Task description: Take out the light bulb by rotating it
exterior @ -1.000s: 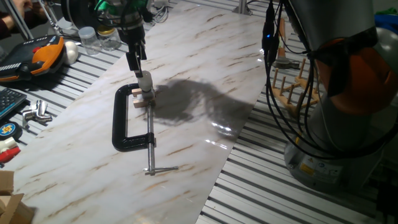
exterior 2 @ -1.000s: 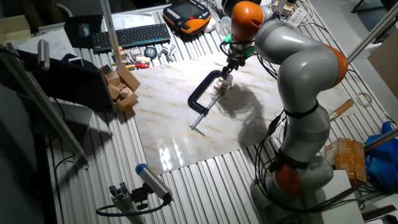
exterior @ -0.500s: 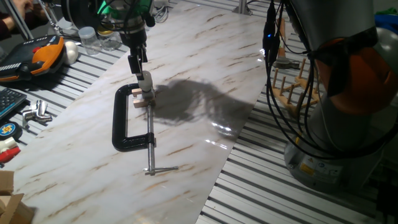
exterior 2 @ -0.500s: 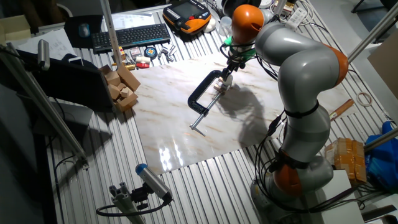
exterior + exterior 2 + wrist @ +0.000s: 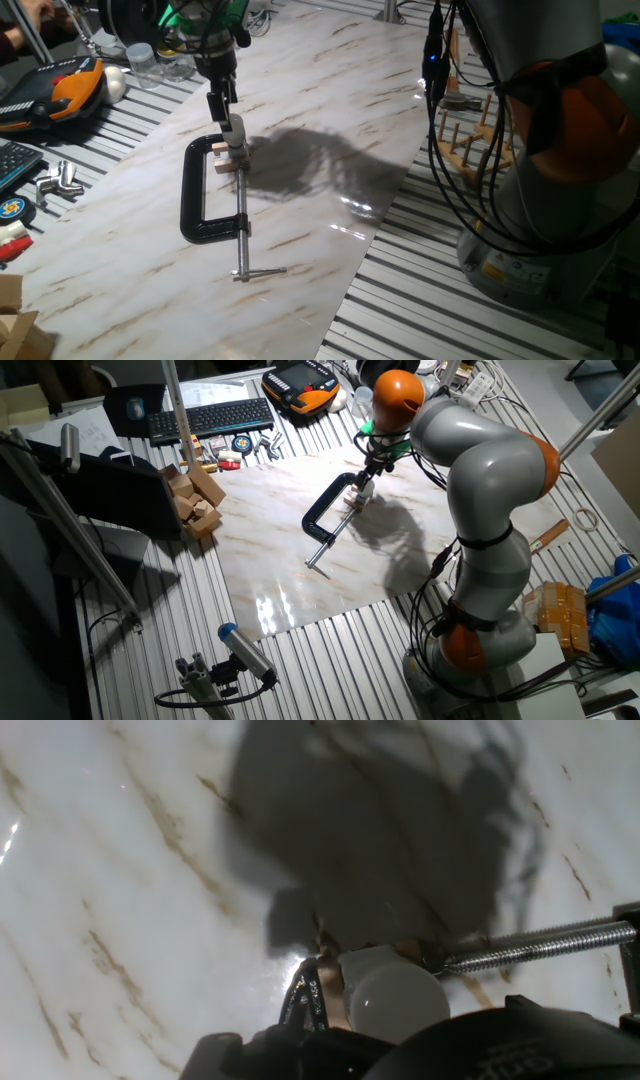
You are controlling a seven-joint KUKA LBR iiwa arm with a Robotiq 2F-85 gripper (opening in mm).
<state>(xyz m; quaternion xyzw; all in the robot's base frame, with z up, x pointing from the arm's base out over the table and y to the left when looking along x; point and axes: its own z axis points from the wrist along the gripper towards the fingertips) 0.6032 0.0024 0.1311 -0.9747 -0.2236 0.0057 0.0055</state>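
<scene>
The light bulb (image 5: 232, 131) is small, frosted white and stands upright on a small wooden block (image 5: 224, 160) held in a black C-clamp (image 5: 203, 203) on the marble board. My gripper (image 5: 221, 106) hangs just above and behind it, fingers pointing down. In the hand view the bulb (image 5: 396, 1001) fills the bottom centre. The black end of the clamp's frame stands to its left with wood between them. The clamp screw (image 5: 540, 946) runs off to the right. In the other fixed view my gripper (image 5: 368, 467) is over the clamp (image 5: 326, 510).
Clear jars (image 5: 160, 62), an orange-and-black tool (image 5: 62, 90) and a white ball (image 5: 115, 82) lie at the far left. A wooden peg rack (image 5: 468, 140) and cables stand to the right of the board. Loose wooden blocks (image 5: 196, 500) and a keyboard (image 5: 210, 418) lie beyond the board.
My wrist has turned a little above the bulb and the fingers have shifted slightly. The bulb, block and clamp have not moved.
</scene>
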